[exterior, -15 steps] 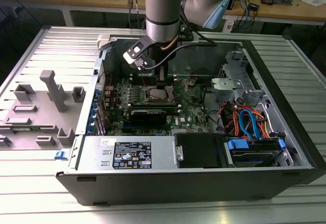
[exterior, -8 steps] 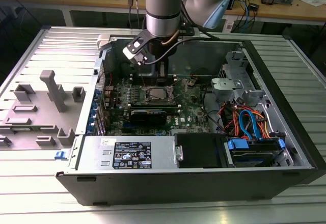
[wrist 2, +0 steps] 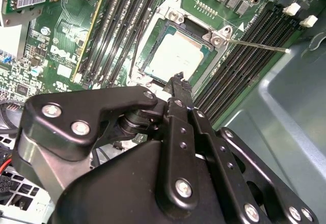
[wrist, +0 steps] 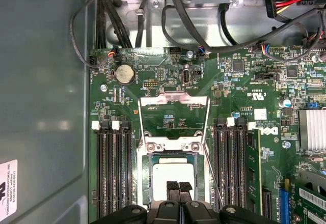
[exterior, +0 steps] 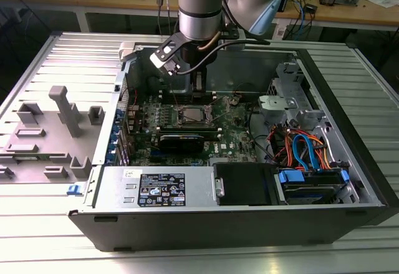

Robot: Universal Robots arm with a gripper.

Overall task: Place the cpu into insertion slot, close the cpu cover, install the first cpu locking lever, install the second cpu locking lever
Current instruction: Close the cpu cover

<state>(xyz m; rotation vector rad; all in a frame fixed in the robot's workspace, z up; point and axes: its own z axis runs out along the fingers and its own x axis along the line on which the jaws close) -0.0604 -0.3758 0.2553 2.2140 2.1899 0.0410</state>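
Note:
The cpu (wrist: 172, 177) lies flat in the insertion slot (wrist: 143, 183) on the green motherboard (wrist: 244, 81), its pale metal top also showing in the second wrist view (wrist 2: 175, 56). The cpu cover (wrist: 173, 101) is swung open past its hinge, and the board shows through its window. One thin locking lever (wrist: 210, 152) runs unlatched along one side of the socket, and it sticks out as a wire rod (wrist 2: 260, 45); the other lever (wrist: 138, 124) runs along the opposite side. My gripper (wrist: 179, 187) is shut just over the cpu's near edge, holding nothing. In the exterior view the gripper (exterior: 189, 93) hangs above the socket (exterior: 193, 113).
Black memory slots (wrist: 114, 168) flank the socket on both sides. Cables (wrist: 168, 5) hang over the board's edge by the case wall (wrist: 46, 81). In the exterior view a power supply (exterior: 159, 188), a drive bay with blue and orange cables (exterior: 305, 155) and a grey fixture (exterior: 62, 109) stand around.

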